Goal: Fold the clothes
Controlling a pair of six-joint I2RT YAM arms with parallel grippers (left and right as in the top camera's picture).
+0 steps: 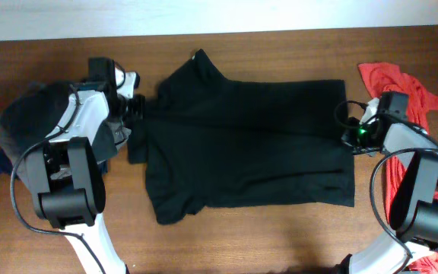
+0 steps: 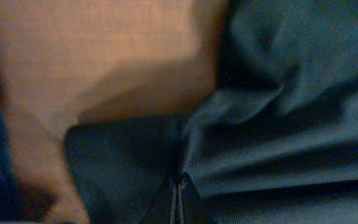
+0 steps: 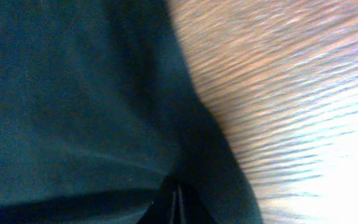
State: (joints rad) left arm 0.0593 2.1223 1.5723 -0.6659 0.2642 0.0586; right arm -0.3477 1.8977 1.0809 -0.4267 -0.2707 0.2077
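Note:
The clothes, a plain black T-shirt (image 1: 242, 144), lie spread across the middle of the wooden table (image 1: 280, 236), with a bump of fabric at the far edge. My left gripper (image 1: 138, 108) is at the shirt's left edge. In the left wrist view its jaws (image 2: 178, 190) are shut, with a fold of the black fabric (image 2: 291, 124) pinched between them. My right gripper (image 1: 346, 135) is at the shirt's right edge. In the right wrist view its jaws (image 3: 176, 196) are shut on the dark fabric (image 3: 73, 93), right beside bare wood (image 3: 291, 93).
A red-orange garment (image 1: 401, 84) lies crumpled at the right end of the table, under the right arm. Dark grey and navy folded garments (image 1: 14, 122) sit at the left end, behind the left arm. Bare wood shows along the near edge.

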